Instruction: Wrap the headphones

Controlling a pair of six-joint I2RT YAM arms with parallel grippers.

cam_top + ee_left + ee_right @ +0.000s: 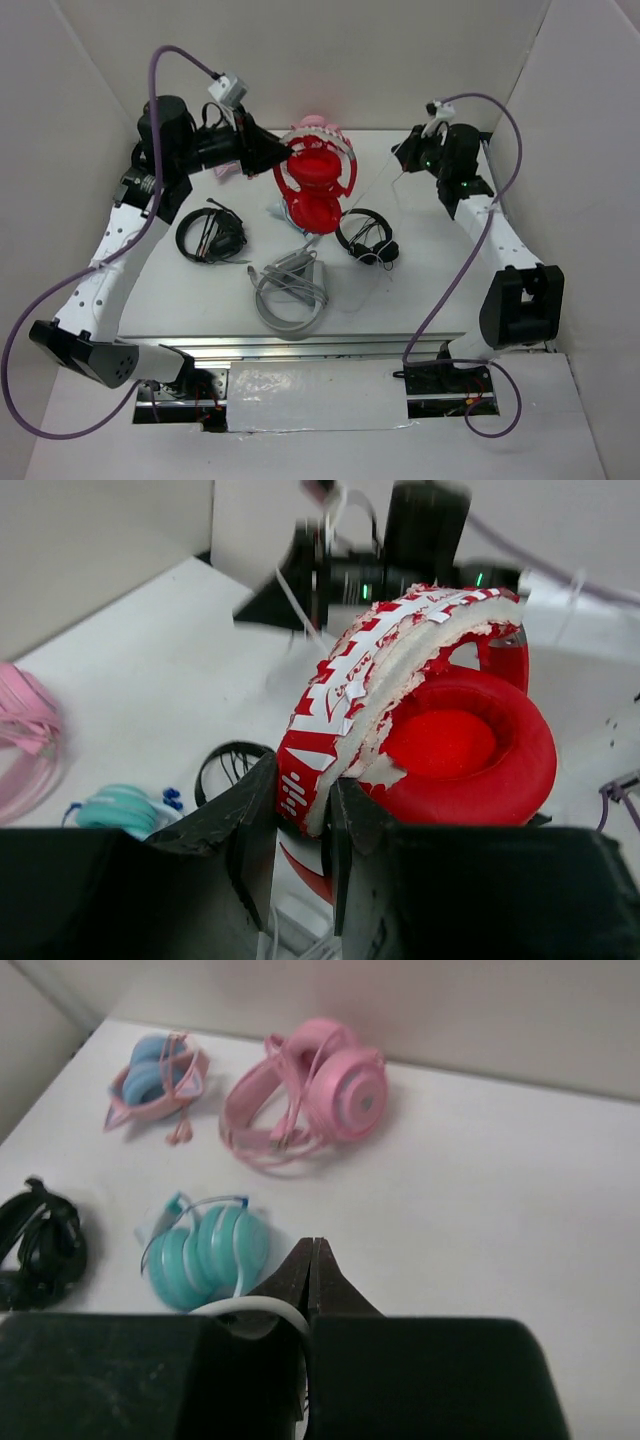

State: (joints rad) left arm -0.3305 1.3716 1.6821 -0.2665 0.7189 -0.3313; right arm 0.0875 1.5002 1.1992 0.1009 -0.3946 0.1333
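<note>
The left gripper [278,158] reaches in from the tabletop's far left corner. Its jaws are clenched on the headband [380,670] of the red headphones [318,190]. In the left wrist view the peeling red and white band passes straight between the two fingers, with a red cup just beyond them. The headphones hang in the air high above the tabletop, overlapping a pink pair [318,125] in the top view. Their long axis runs from far to near, and the cups point toward the near edge. The lower cup does not rest on the tabletop.

To the right, toward the far right corner and well apart from the cups, is the right gripper [313,1250]. Its jaws are pressed together, and the white cable [240,1307] curves in at their root, so it looks pinched there.

The cable therefore spans rightward from the headphones to the right jaws. Judging from this, the right arm is the one placed to lead the cable around the body while the left arm holds it fast.
</note>
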